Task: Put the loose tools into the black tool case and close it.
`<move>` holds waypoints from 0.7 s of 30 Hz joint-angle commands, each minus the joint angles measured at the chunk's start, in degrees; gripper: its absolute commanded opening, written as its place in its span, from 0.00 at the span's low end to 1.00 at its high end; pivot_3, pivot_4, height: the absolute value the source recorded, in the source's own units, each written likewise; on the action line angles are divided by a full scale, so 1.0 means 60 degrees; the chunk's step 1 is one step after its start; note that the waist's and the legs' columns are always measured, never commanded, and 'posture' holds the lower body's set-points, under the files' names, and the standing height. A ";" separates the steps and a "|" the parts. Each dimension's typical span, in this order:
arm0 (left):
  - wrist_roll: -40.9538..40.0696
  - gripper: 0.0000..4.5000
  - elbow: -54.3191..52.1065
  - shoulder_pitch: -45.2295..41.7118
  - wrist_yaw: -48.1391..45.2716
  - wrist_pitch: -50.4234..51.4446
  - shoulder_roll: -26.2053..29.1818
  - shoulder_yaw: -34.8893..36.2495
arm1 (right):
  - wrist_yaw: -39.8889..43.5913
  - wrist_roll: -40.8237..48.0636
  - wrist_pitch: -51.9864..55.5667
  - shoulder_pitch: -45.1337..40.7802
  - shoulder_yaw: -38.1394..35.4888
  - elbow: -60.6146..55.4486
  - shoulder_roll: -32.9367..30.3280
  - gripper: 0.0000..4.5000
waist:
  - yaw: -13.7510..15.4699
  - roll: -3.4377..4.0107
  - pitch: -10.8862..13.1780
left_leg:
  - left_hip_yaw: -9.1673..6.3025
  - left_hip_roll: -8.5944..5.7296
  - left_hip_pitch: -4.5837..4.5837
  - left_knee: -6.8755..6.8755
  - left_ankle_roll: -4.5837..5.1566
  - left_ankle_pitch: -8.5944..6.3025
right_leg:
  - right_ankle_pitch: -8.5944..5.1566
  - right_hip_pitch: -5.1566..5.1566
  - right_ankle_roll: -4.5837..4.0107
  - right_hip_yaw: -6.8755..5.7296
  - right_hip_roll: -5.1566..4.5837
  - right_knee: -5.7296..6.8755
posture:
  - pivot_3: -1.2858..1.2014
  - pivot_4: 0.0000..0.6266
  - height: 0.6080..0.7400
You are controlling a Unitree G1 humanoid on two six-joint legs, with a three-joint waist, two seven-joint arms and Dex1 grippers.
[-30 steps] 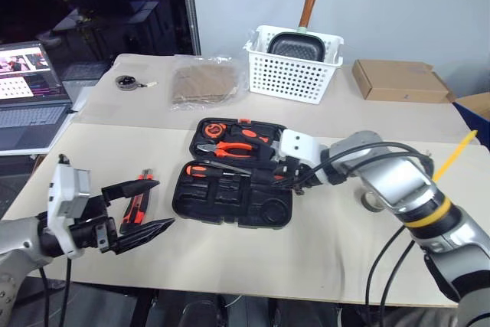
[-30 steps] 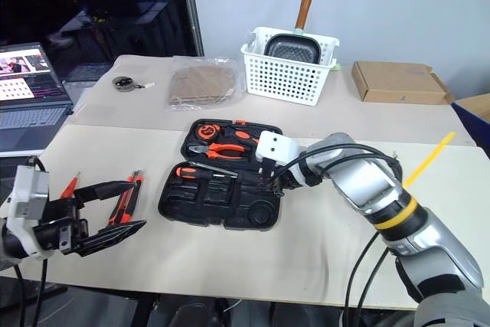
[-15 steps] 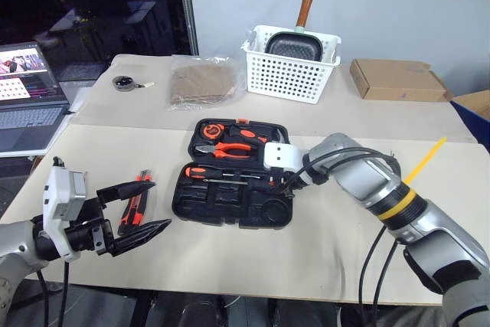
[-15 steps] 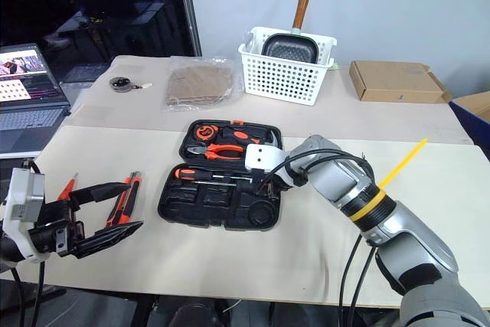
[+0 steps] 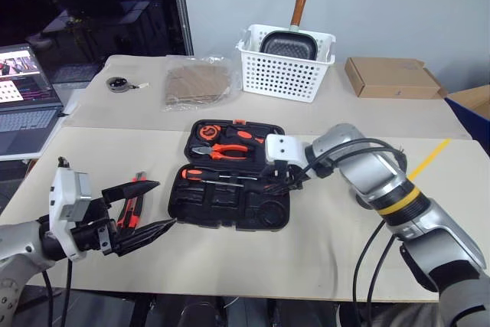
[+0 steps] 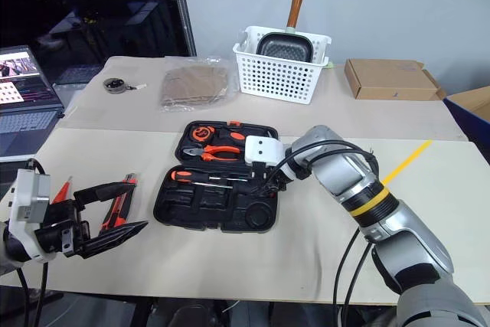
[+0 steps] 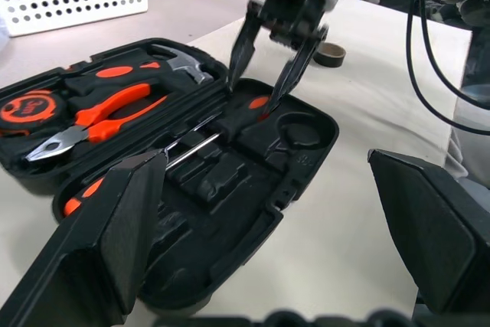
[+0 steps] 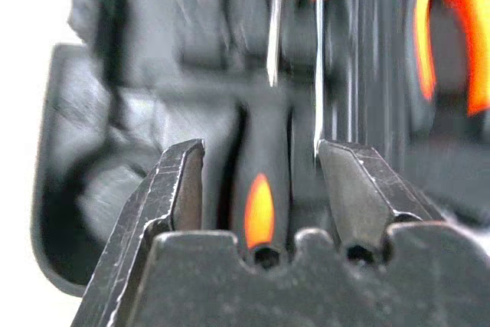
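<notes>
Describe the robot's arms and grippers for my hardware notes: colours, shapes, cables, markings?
Both arms are silver-grey. The right arm has a yellow band and loose black cables. A white boxy block sits behind each gripper. The left gripper and the right gripper each have two black, tapered, pointed fingers.

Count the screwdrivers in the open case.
2, both in the near half of the black case: one screwdriver, handle at left, and another screwdriver, handle under the right gripper. Others may be hidden.
</notes>
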 commanded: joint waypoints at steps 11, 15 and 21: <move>-0.0065 1.00 -0.0241 0.0160 0.0274 -0.0317 -0.0233 0.0025 | -0.4715 -0.0572 -0.0510 0.2963 -0.1233 -0.1079 0.2302 0.01 | -0.0043 0.0001 0.0001 | 0.0006 0.0023 -0.0001 -0.0003 -0.0027 0.0014 | 0.0004 -0.0011 -0.0021 0.0010 -0.0003 0.0014 | 0.52 0.24 1.00; -0.0129 1.00 -0.0321 0.0236 0.0311 -0.0299 -0.0174 0.0127 | -0.5364 -0.1435 -0.1089 0.3644 -0.0626 -0.0690 0.2407 0.01 | -0.0034 0.0001 0.0001 | 0.0009 0.0022 0.0008 -0.0002 -0.0031 0.0017 | 0.0005 -0.0004 -0.0022 0.0006 0.0011 0.0014 | 0.52 0.24 1.00; -0.0104 1.00 -0.0356 0.0314 0.0339 -0.0314 -0.0184 0.0157 | -0.4917 -0.2254 -0.1575 0.3938 0.0419 0.0450 0.1967 0.01 | -0.0031 -0.0004 -0.0004 | 0.0013 0.0019 0.0042 -0.0002 -0.0028 0.0015 | 0.0002 0.0023 -0.0022 0.0010 0.0021 0.0013 | 0.52 0.24 1.00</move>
